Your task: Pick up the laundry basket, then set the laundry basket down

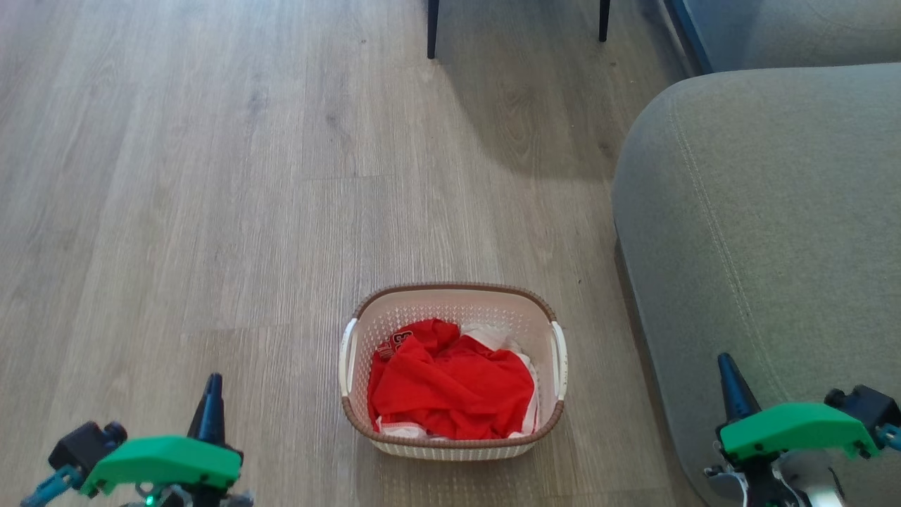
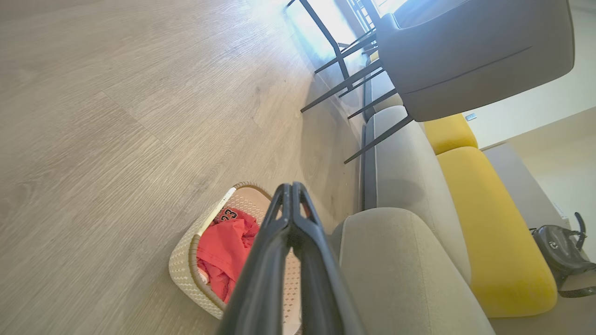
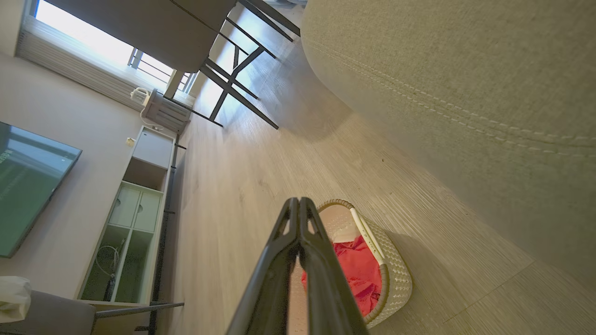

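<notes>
The left pincer (image 1: 212,384) and the right pincer (image 1: 725,365) each have fingers pressed together, holding nothing, the right over the grey sofa (image 1: 760,211). Between and beyond them the laundry basket (image 1: 450,311) stands on the wooden floor (image 1: 211,176), near the sofa, with red clothes (image 1: 450,387) inside

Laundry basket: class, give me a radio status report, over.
Left end effector shut, empty; right end effector the same. Laundry basket on floor ahead, ungripped, red clothing inside. Grey sofa close on robot's right.
</notes>
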Robot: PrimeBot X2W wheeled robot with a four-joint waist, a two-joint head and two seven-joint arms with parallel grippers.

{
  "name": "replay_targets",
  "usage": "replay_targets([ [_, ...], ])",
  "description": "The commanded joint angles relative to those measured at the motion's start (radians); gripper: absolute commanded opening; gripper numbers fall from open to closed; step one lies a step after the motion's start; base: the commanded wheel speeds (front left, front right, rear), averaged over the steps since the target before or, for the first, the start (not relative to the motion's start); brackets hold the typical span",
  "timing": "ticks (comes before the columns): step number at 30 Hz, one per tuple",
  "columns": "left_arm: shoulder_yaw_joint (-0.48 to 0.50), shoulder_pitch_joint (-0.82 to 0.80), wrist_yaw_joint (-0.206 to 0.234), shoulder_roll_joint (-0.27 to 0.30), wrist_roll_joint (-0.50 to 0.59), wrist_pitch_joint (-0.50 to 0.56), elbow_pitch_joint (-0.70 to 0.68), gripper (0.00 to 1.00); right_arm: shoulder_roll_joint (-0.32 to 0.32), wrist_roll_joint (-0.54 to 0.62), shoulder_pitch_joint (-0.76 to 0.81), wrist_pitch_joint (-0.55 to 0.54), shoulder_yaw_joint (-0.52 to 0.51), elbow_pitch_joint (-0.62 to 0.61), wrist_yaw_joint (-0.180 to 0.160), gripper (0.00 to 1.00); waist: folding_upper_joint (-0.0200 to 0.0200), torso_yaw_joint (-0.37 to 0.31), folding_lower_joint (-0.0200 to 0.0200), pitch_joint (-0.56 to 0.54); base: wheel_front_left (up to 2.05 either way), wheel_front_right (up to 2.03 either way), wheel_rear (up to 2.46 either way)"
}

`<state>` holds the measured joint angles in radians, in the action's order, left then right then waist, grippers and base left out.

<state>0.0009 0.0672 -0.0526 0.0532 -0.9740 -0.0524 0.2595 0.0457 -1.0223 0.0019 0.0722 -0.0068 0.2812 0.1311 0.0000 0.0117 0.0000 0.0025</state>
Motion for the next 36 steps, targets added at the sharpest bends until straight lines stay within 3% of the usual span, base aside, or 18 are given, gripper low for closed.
replay_targets([
  [1,0.027,-0.063,-0.007,0.0,-0.023,0.006,-0.029,0.0,0.022,-0.023,-0.056,-0.007,0.002,-0.034,0.0,0.0,0.0,0.0,0.0,0.0,0.0,0.0,0.0],
  [36,0.085,-0.138,-0.055,-0.002,-0.433,0.113,-0.019,0.0,0.024,-0.417,-0.09,-0.111,-0.051,-0.037,0.0,0.0,0.0,-0.008,0.0,0.0,0.0,0.0,0.0],
])
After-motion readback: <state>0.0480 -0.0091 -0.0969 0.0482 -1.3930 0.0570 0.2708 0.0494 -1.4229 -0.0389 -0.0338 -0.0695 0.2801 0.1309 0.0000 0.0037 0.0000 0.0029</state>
